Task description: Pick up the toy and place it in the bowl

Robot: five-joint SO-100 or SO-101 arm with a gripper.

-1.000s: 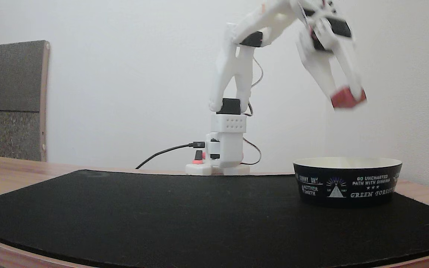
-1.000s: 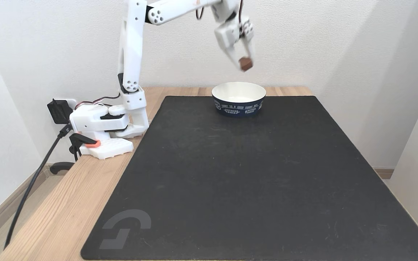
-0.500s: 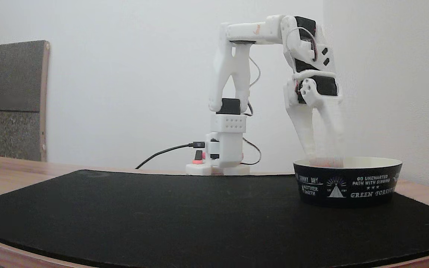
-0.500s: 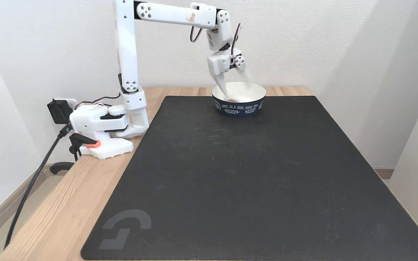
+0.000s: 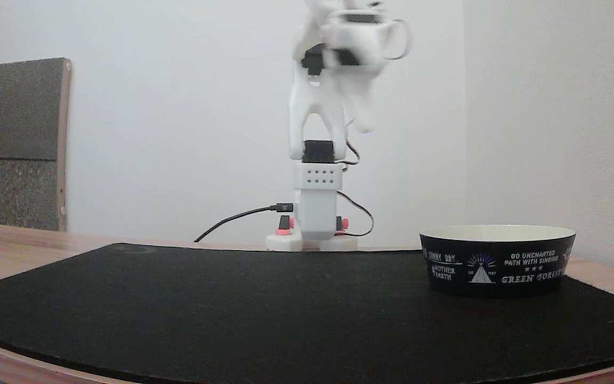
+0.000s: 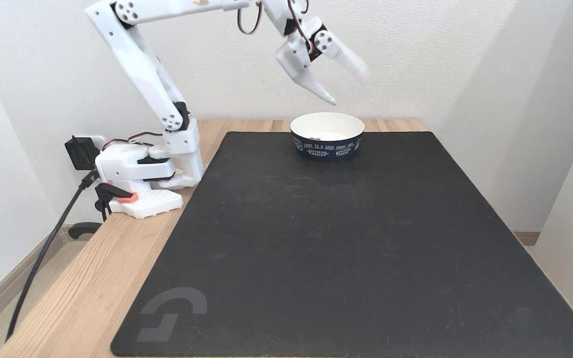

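Observation:
The black bowl [image 5: 496, 261] with white print and a cream inside stands at the mat's far end, also seen from the higher fixed view as the bowl [image 6: 327, 144]. A small dark sliver just inside its near-left rim may be the red toy [image 6: 316, 133]; from the low fixed view the bowl's wall hides the toy. My gripper [image 6: 348, 88] hangs open and empty in the air off to the side of the bowl, tilted, one finger [image 6: 326, 94] pointing down. In the low view the gripper [image 5: 360, 120] is a blur high up, left of the bowl.
A large black mat [image 6: 346, 238] covers most of the wooden table [image 6: 82, 268]. The arm's base [image 6: 140, 174] is clamped at the table's left edge with a black cable [image 6: 43, 253] trailing off. A white wall [image 6: 490, 74] stands close behind and to the right of the bowl.
The gripper carried the red toy down into the bowl, opened and let it go. It has since lifted out empty and swung up and back toward the base.

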